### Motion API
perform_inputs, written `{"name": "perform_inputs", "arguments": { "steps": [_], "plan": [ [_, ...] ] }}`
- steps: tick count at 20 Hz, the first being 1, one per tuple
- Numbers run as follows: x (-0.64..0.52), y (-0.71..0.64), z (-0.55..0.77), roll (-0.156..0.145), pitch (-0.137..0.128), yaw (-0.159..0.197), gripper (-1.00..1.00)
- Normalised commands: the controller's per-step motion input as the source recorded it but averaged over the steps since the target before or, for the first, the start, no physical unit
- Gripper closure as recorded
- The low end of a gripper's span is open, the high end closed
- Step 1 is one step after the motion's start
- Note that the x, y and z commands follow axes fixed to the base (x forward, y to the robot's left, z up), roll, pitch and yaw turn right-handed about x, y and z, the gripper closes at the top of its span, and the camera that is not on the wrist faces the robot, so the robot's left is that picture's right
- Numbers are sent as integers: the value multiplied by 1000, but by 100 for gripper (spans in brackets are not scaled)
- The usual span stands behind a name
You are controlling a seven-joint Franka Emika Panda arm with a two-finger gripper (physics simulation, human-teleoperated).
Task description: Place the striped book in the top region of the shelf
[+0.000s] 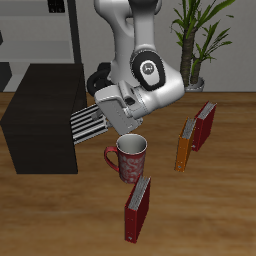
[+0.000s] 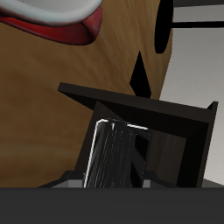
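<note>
A: Wrist view: striped book (image 2: 115,156) clamped in the tool (image 2: 112,179), its far end already entering the shelf (image 2: 188,144).
B: Thin, stiff, probably light; slick covers, so grip flat across both faces.

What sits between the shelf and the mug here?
In the exterior view, the striped book, held by the gripper, hangs between the shelf and the mug.

No legible text, labels, brands or numbers anywhere in my views. The striped book (image 1: 87,122) carries only black-and-white lines; the mug (image 1: 131,158) shows a red pattern, no lettering.
</note>
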Motion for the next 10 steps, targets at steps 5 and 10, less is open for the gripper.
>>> {"name": "perform_inputs", "arguments": {
  "steps": [5, 10],
  "plan": [
    [-28, -133, -4, -17, 10, -4, 100],
    [14, -302, -43, -39, 20, -6, 100]
  ]
}}
